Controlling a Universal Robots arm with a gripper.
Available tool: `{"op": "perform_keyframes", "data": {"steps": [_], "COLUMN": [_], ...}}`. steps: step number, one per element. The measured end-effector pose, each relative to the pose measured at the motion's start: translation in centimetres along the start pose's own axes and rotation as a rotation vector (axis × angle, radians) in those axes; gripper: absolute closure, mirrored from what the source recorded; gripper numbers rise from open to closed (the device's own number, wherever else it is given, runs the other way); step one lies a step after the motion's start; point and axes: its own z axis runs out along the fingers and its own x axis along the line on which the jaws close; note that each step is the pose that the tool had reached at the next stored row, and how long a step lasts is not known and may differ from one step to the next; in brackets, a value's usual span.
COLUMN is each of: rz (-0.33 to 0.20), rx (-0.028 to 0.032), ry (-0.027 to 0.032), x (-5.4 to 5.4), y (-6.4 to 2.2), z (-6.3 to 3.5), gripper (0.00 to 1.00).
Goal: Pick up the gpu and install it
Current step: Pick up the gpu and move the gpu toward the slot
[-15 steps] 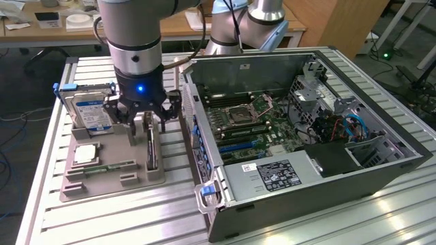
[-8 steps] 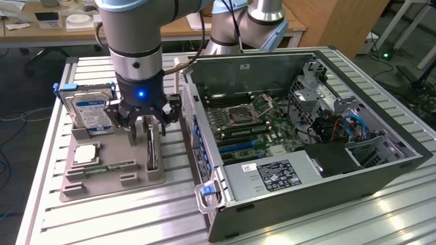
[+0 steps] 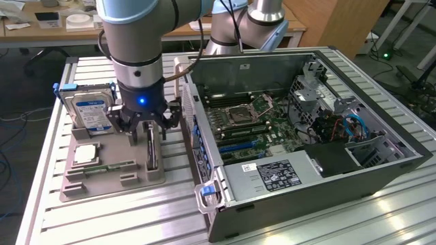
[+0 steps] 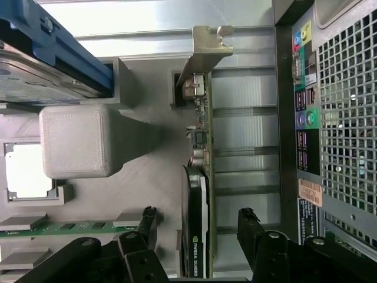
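Here we are over the fixture tray, and the gripper hangs straddling the gpu. The card stands on its long edge in a slot of the tray, on the exterior view's left of the open computer case. It is not yet lifted and is well apart from the motherboard.

The wrist view gives us the good look. The fingers are spread open, one on each face of the gpu, with a gap on both sides and touching nothing that we can see. The silver bracket sits at the far end, and the black cooler lies between the pads.

We'd call this the grasp being lined up, with the pick itself not begun. To do it well, we reckon the card wants to sit dead centre so both pads land together (a lopsided close could shove it sideways in its slot); it looks roughly centred now. The pads should meet the cooler and the board's back, not the small parts near the bracket. The wrist should stay square to the card. The hard drive stands near on the exterior view's left, so the outer finger has little room to stray.
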Motion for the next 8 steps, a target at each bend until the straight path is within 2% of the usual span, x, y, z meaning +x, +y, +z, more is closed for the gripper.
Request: {"op": "perform_keyframes", "data": {"steps": [8], "rz": [0.007], "rx": [-0.0001], "ry": [-0.0003], "x": [0.0], "y": [-0.06], "z": [1.37], "gripper": [0.34]}}
